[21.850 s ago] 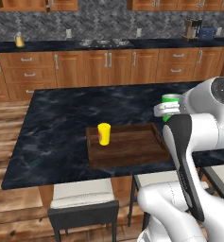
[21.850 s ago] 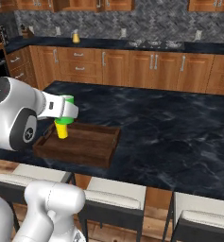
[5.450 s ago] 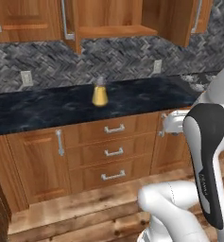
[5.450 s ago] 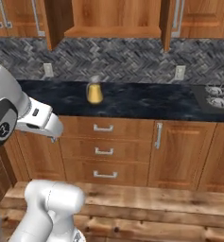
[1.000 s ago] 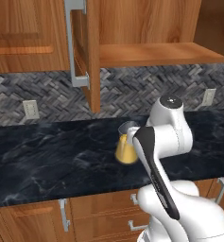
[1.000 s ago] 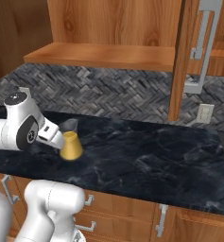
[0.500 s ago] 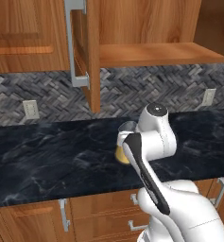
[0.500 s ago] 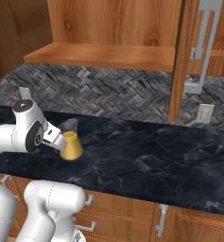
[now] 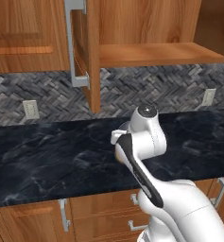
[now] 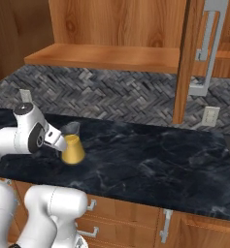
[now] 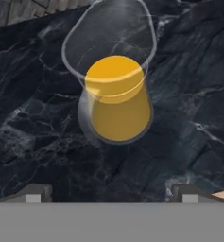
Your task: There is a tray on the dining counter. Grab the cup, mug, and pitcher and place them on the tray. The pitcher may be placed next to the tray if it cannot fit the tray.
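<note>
The amber cone-shaped pitcher (image 10: 73, 150) with its greyish clear neck stands upright on the long black-topped counter (image 10: 150, 164). My gripper (image 10: 59, 144) is right beside it on its left in the right base view. In the hand view the pitcher (image 11: 116, 106) sits just ahead of my gripper (image 11: 109, 193), whose two fingertips (image 11: 35, 193) stand wide apart and open, nothing between them. In the left base view my arm (image 9: 142, 142) covers the pitcher. The tray, dining counter, cup and mug are out of view.
An open cabinet door (image 9: 82, 52) hangs over the counter (image 9: 47, 160), with a wooden shelf (image 10: 106, 55) above the herringbone backsplash (image 10: 121, 99). Wall outlets (image 9: 30, 109) sit on the backsplash. Wooden drawer fronts (image 10: 116, 218) run below the counter edge.
My arm has swung down and forward toward the pitcher, bringing the hand close beside it and hiding it in the left base view. The pitcher has not moved and the jaws stay open.
</note>
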